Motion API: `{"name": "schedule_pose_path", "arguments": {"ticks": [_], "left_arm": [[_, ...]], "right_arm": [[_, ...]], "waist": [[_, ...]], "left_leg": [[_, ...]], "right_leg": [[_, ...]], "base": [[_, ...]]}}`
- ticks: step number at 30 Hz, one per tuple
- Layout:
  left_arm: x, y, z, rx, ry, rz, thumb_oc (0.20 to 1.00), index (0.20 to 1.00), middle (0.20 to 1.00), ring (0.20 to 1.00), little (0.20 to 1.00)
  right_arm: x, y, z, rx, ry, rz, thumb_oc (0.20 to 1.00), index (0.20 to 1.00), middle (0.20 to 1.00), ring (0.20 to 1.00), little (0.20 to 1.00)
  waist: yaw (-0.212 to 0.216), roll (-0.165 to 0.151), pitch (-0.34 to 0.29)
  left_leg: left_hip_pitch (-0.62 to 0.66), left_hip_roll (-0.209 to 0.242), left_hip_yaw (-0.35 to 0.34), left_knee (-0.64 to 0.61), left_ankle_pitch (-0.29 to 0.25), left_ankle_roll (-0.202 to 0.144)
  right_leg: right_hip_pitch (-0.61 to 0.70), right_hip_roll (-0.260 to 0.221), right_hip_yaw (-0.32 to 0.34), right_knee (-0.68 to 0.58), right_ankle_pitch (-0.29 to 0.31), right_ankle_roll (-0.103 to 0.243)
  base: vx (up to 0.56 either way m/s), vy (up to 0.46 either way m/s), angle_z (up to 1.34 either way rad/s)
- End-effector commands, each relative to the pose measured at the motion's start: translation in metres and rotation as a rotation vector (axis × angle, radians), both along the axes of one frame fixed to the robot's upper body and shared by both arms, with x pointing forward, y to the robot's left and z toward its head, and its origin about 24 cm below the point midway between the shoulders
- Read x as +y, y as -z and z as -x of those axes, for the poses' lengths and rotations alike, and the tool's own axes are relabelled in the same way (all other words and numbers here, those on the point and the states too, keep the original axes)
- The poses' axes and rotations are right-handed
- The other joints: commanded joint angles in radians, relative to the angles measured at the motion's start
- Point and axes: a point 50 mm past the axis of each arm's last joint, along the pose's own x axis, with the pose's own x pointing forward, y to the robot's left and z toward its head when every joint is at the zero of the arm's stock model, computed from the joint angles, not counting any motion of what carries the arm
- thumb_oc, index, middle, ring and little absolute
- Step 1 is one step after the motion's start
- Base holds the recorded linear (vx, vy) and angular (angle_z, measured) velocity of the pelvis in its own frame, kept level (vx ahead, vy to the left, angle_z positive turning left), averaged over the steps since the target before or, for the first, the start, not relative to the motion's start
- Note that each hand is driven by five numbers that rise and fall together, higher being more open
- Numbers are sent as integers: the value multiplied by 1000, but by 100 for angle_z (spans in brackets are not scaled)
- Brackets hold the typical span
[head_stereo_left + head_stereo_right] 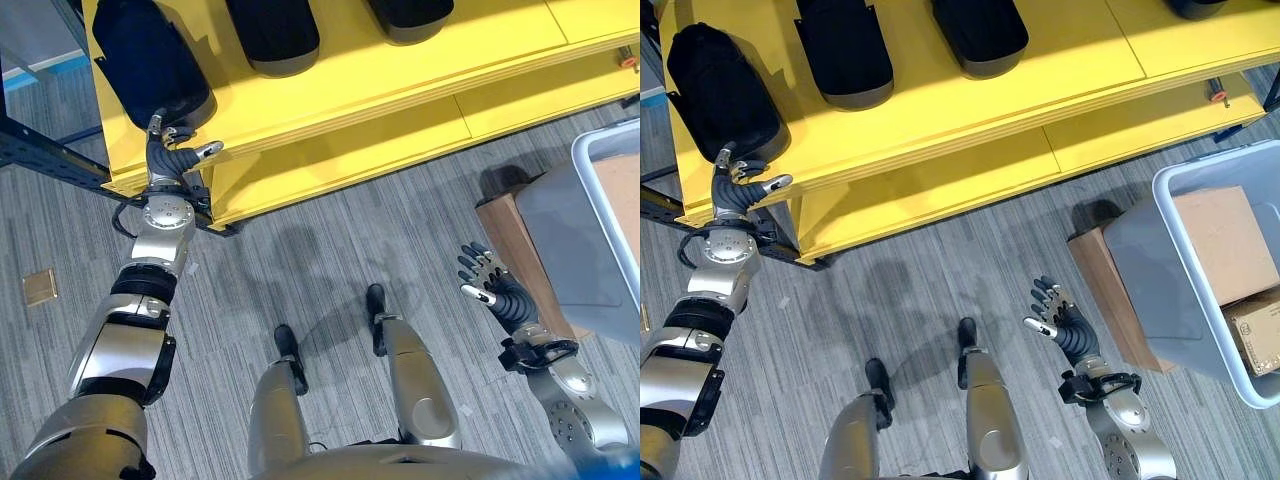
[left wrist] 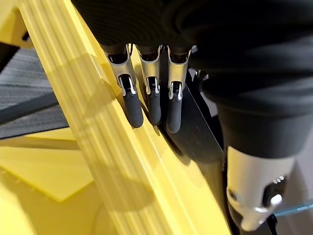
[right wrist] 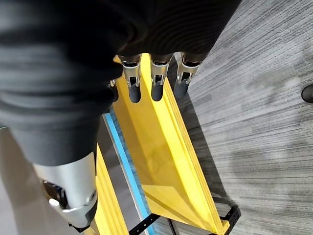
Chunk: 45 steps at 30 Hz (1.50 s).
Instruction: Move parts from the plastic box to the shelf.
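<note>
Four black parts lie on the yellow shelf (image 1: 940, 110): one at the left end (image 1: 720, 90), one beside it (image 1: 845, 50) and two further right. My left hand (image 1: 740, 185) is at the shelf's front edge just below the leftmost part, open, with straight fingers (image 2: 149, 105) along the yellow edge and nothing held. My right hand (image 1: 1060, 315) hangs open and empty above the floor, left of the grey plastic box (image 1: 1170, 260). Inside that box sit brown cardboard boxes (image 1: 1220, 240).
The plastic box rests on a brown block (image 1: 1095, 265) at the right. A lower yellow shelf board (image 1: 940, 190) juts out under the top one. A dark metal shelf frame (image 1: 40, 155) runs at the left. Grey carpet (image 1: 930, 290) lies between shelf and box.
</note>
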Motion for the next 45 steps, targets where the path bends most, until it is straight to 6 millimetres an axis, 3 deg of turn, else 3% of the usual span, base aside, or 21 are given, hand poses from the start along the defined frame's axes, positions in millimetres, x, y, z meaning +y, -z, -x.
{"name": "schedule_pose_path", "arguments": {"ticks": [1,12,34,45], "left_arm": [[35,-1,15,6,-116,-11,1000,1000,1000,1000,1000],[55,-14,20,7,-175,-41,1000,1000,1000,1000,1000],[57,-37,19,-29,-175,-121,1000,1000,1000,1000,1000],[73,-26,54,-30,-182,-247,1000,1000,1000,1000,1000]], "right_arm": [[-8,-16,9,-57,-7,7,1000,1000,1000,1000,1000],[-9,-14,11,-43,-10,-7,1000,1000,1000,1000,1000],[-12,-12,12,-32,-9,-5,1000,1000,1000,1000,1000],[-18,-18,10,-67,16,11,1000,1000,1000,1000,1000]], "waist": [[-7,1,-40],[-5,4,-40],[-3,6,-48],[26,14,-43]], "left_leg": [[33,50,-82,110,-99,-22],[27,47,-85,121,-102,-20],[18,48,-86,128,-102,-18],[17,42,-93,133,-104,-14]], "right_leg": [[27,-87,43,-7,21,135],[26,-86,46,-3,20,136],[21,-84,48,6,17,136],[34,-90,44,6,13,134]], "base": [[0,0,0],[0,0,0],[0,0,0],[0,0,0]]}}
